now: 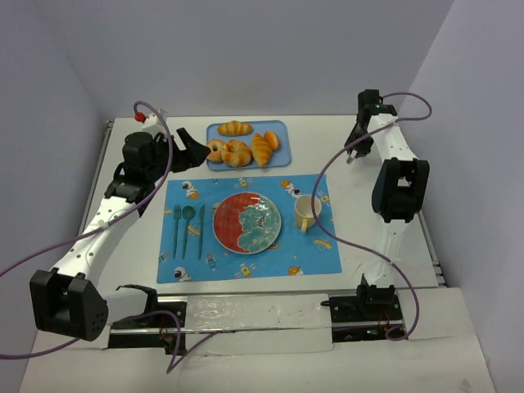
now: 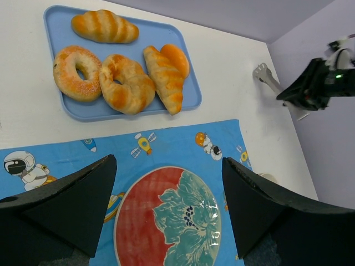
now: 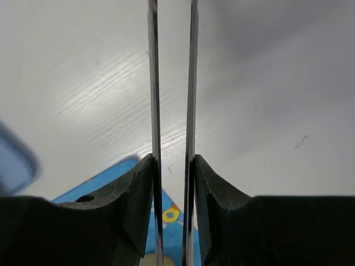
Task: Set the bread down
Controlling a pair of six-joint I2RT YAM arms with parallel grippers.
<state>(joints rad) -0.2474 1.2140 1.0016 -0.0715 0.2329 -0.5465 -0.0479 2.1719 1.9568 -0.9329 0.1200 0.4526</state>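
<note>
The bread [image 2: 165, 80] is the long straight ridged croissant lying on the blue tray [image 2: 191, 100], right of centre; it also shows in the top view [image 1: 262, 151]. A small smooth bun [image 2: 176, 57] touches its right side. My left gripper [image 2: 169, 166] is open and empty, hovering high over the white table just left of the tray. In the top view the left gripper [image 1: 195, 152] sits left of the tray. My right gripper [image 3: 173, 160] is holding thin metal tongs [image 3: 191, 83] over the far right of the table [image 1: 358, 146].
The tray also holds a sugared doughnut [image 2: 76, 72], a curved croissant [image 2: 127, 83] and a shorter croissant [image 2: 104, 26] at the back. On the placemat [image 1: 246, 266] lie a teal fork, spoon and knife [image 1: 188, 229] left of the plate and a yellow mug [image 1: 307, 213] to its right.
</note>
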